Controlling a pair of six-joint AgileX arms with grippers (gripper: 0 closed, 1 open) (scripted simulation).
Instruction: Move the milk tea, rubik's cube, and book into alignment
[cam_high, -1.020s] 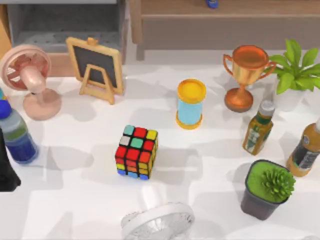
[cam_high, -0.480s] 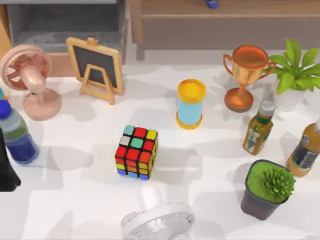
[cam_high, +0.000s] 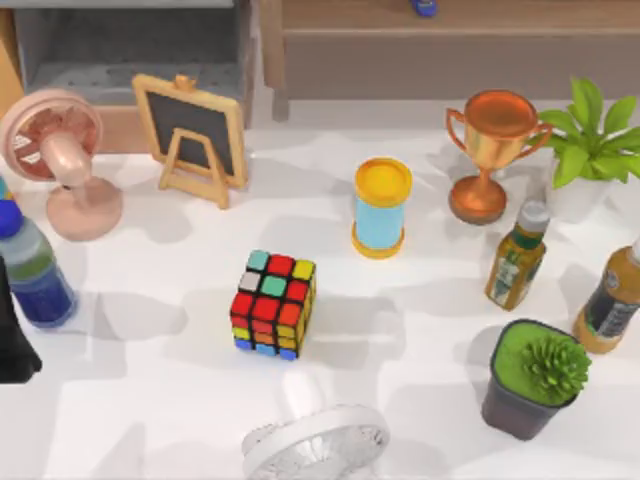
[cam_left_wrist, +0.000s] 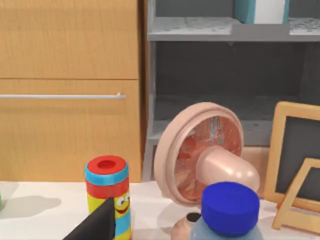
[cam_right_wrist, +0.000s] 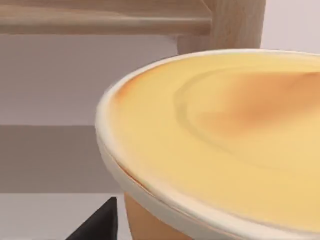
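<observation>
The rubik's cube (cam_high: 272, 303), black-edged with scrambled stickers, stands alone on the white table (cam_high: 150, 400) a little left of centre. In the right wrist view a tan cup with a cream-rimmed lid, the milk tea (cam_right_wrist: 235, 145), sits very close to my right gripper (cam_right_wrist: 97, 225), whose dark tip shows beside it. My left gripper (cam_high: 12, 340) is a dark shape at the table's left edge, beside a blue-capped bottle (cam_high: 35, 270). The book is out of view.
Around the cube stand a pink fan (cam_high: 60, 160), a small chalkboard easel (cam_high: 192, 135), a yellow-lidded blue canister (cam_high: 381, 207), a trophy (cam_high: 492, 150), three bottles (cam_high: 517, 262), two potted plants (cam_high: 532, 378) and a white fan (cam_high: 315, 445). A striped can (cam_left_wrist: 107, 197) stands near the left gripper.
</observation>
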